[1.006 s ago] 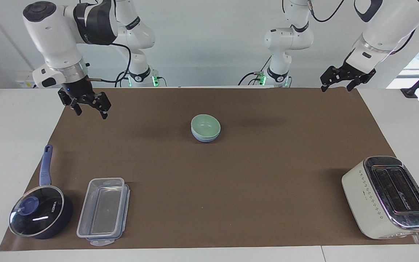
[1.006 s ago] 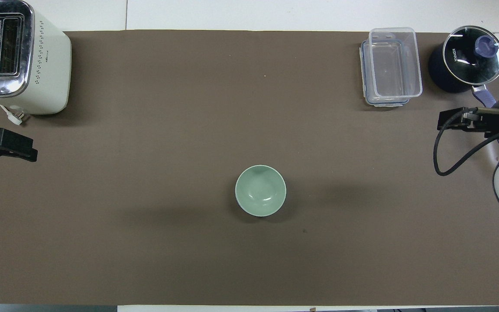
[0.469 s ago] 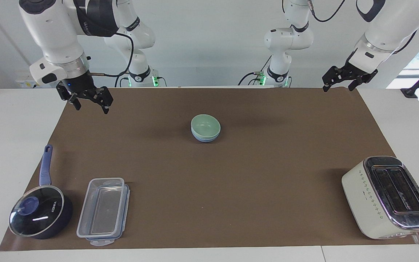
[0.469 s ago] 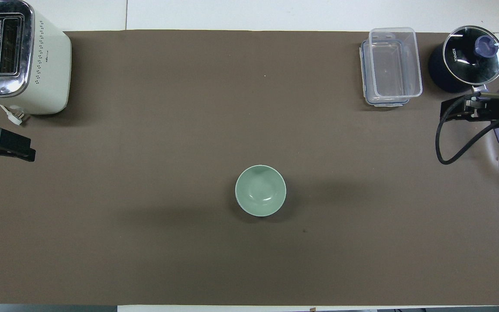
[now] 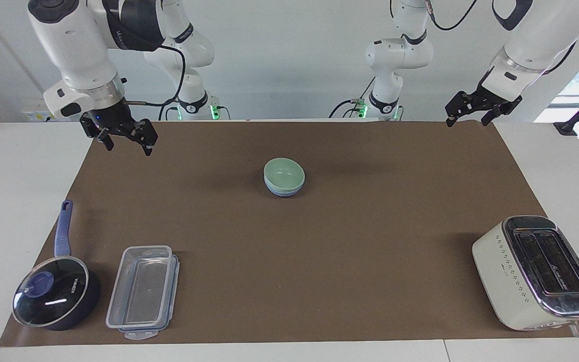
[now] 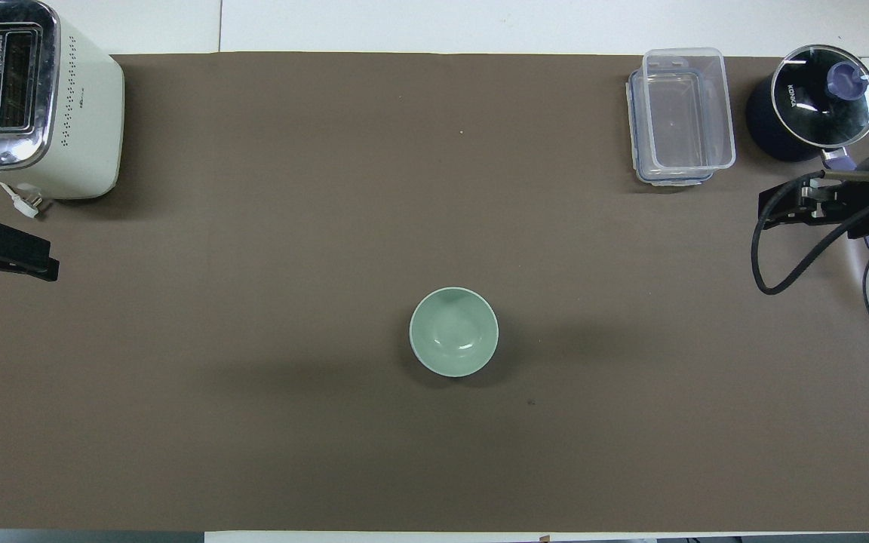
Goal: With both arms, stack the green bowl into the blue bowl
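The green bowl [image 5: 284, 173] sits nested inside the blue bowl [image 5: 283, 191] in the middle of the brown mat [image 5: 350, 251]. In the overhead view the green bowl [image 6: 454, 332] covers nearly all of the blue one. My right gripper [image 5: 127, 147] is open and empty, up in the air over the mat's edge at the right arm's end; it also shows in the overhead view [image 6: 781, 210]. My left gripper [image 5: 467, 120] is open and empty, raised over the mat's corner at the left arm's end, and shows in the overhead view [image 6: 27, 256]. Both are well apart from the bowls.
A cream toaster [image 5: 536, 271] stands at the left arm's end, farther from the robots than the bowls. A dark blue lidded saucepan [image 5: 56, 291] and a clear plastic container [image 5: 143, 291] stand at the right arm's end, also farther from the robots.
The right gripper has risen a little and shifted slightly toward the bowls' side. The left gripper has barely moved. The stacked bowls have not moved.
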{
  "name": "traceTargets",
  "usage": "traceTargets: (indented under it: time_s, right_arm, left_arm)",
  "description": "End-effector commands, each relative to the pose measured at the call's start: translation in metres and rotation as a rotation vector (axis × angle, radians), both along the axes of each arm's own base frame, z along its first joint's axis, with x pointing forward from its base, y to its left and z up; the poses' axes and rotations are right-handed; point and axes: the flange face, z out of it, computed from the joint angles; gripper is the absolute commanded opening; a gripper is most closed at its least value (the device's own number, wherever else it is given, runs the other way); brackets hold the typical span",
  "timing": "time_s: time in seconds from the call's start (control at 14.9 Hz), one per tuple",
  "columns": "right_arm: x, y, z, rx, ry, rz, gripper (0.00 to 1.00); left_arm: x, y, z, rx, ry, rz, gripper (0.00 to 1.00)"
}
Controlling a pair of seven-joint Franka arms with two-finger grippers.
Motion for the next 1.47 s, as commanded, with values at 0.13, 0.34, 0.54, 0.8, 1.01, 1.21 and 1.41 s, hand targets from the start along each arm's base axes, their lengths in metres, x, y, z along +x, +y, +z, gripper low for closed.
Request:
traceTargets:
  time_s: [0.13, 0.34, 0.54, 0.8, 1.01, 1.21, 1.41]
  right_arm:
    - [-0.015, -0.004, -0.001, 0.004, 0.012, -0.08, 1.0]
    - [-0.017, -0.005, 0.001, 0.008, -0.001, -0.074, 1.0]
    - [-0.016, -0.004, 0.0, 0.054, -0.004, -0.071, 1.0]
    - [-0.015, -0.006, 0.001, 0.053, -0.012, -0.058, 1.0]
    - [-0.014, -0.006, 0.004, 0.054, -0.023, -0.03, 1.0]
    - [-0.014, -0.005, 0.01, 0.054, -0.033, -0.027, 1.0]
    - [-0.014, -0.007, 0.014, 0.052, -0.032, 0.003, 1.0]
  left_arm:
    - [-0.007, 0.003, 0.003, 0.006, -0.001, 0.0, 1.0]
    - [-0.007, 0.003, 0.003, 0.006, -0.001, 0.0, 1.0]
    - [-0.007, 0.002, 0.003, 0.006, -0.001, -0.002, 1.0]
    - [-0.007, 0.003, 0.003, 0.006, -0.001, 0.0, 1.0]
    - [-0.007, 0.003, 0.003, 0.006, 0.001, 0.0, 1.0]
    - [-0.007, 0.002, 0.003, 0.006, -0.001, -0.002, 1.0]
    - [-0.007, 0.003, 0.003, 0.006, -0.001, 0.0, 1.0]
